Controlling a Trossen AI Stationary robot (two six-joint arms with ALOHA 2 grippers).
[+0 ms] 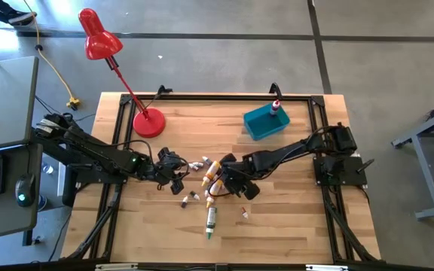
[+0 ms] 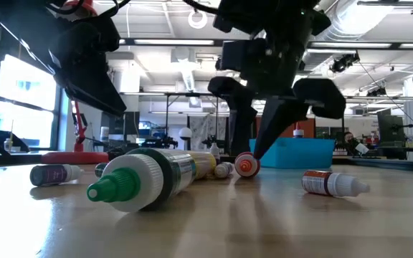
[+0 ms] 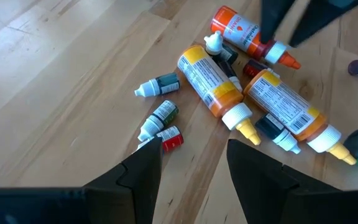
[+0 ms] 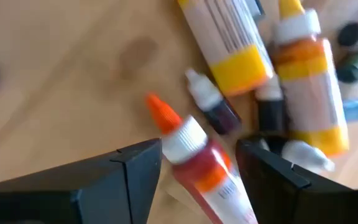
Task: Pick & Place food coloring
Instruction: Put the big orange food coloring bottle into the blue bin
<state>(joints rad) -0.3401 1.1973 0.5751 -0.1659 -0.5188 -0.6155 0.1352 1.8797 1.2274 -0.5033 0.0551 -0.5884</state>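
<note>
The food coloring lies scattered mid-table: two big yellow-orange bottles, a red bottle with an orange tip, several small dark and grey-white bottles, and a green-tipped tube nearer the front. All lie on their sides on the wood. My right gripper points steeply down, open, with one finger on each side of the orange-tipped bottle's neck and a gap showing on both sides. My left gripper hangs open above the table just left of the heap, over bare wood beside a small red bottle.
A blue bin stands at the far right of the table with one bottle upright at its far edge. A red desk lamp has its base at the far left. One small bottle lies apart near the front.
</note>
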